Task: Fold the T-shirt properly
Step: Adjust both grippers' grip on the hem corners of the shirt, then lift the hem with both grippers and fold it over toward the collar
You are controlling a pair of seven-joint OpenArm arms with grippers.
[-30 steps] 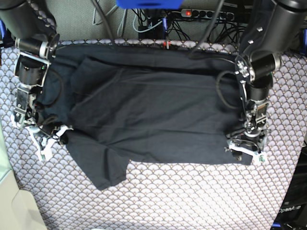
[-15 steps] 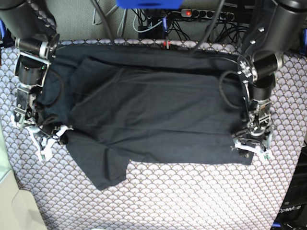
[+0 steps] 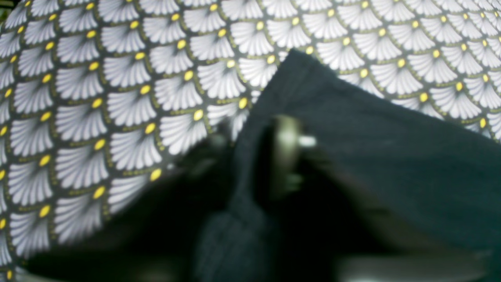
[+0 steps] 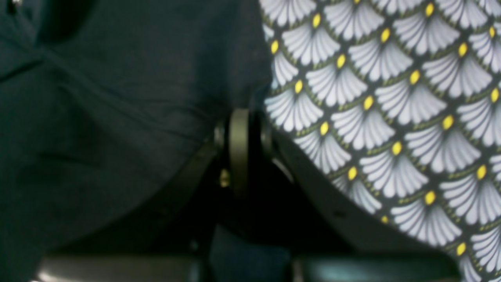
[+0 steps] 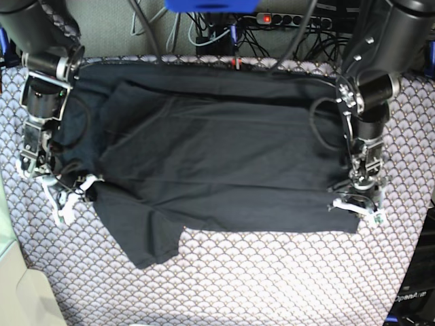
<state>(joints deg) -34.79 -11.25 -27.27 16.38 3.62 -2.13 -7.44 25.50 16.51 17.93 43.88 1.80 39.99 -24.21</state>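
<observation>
The black T-shirt point(image 5: 217, 163) lies spread flat across the patterned table, one sleeve point(image 5: 146, 241) pointing toward the front. My left gripper point(image 5: 358, 207) is at the shirt's front right corner. In the left wrist view that gripper point(image 3: 250, 156) is closing, with the corner cloth point(image 3: 352, 129) bunched between its fingers. My right gripper point(image 5: 68, 193) sits low at the shirt's left edge. In the right wrist view this gripper point(image 4: 244, 129) is shut on the edge of the fabric point(image 4: 117, 117).
The fan-patterned tablecloth point(image 5: 272, 278) covers the table, bare along the front. A power strip point(image 5: 292, 19) and cables run behind the far edge. A pale surface point(image 5: 17, 292) borders the front left corner, and a dark box point(image 5: 414, 299) the front right.
The left gripper's jaws have partly closed on the shirt's front right corner and drawn slightly back. The right arm has not moved.
</observation>
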